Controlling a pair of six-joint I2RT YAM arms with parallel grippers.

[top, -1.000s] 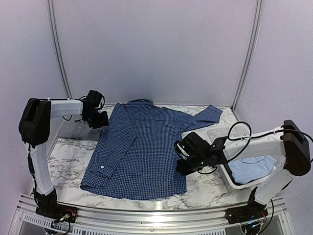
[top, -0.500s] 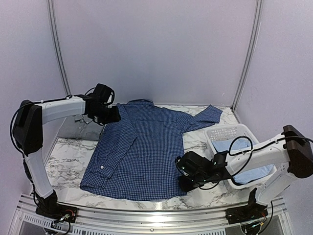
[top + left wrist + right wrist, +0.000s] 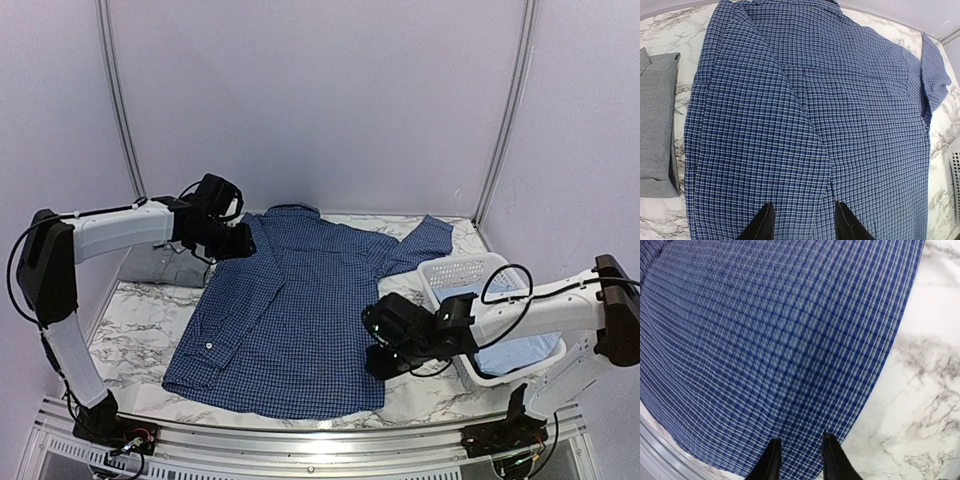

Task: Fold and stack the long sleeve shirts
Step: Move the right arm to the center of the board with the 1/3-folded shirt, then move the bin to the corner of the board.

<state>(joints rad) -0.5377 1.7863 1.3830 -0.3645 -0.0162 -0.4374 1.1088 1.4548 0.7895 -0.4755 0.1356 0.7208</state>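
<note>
The dark blue checked shirt (image 3: 290, 310) lies spread flat on the marble table, collar to the far side, with one sleeve folded down its left half. My left gripper (image 3: 240, 240) hovers open over its left shoulder. In the left wrist view the gripper (image 3: 802, 220) shows flat checked cloth (image 3: 805, 110) between its fingers. My right gripper (image 3: 388, 348) stands open at the shirt's right edge near the hem. The right wrist view shows that gripper (image 3: 800, 457) just above the cloth (image 3: 770, 340). A folded grey shirt (image 3: 155, 265) lies at the far left. A light blue shirt (image 3: 515, 345) is in the basket.
A white plastic basket (image 3: 455, 268) stands at the right of the table, just behind my right arm. The folded grey shirt (image 3: 657, 125) lies close beside the checked shirt's left side. Bare marble (image 3: 930, 365) shows right of the hem. The metal rail (image 3: 300, 440) runs along the near edge.
My left gripper has swung right, from beside the grey shirt to over the checked shirt's shoulder. My right gripper moved nearer along the shirt's right edge; the hem there now lies slightly lower.
</note>
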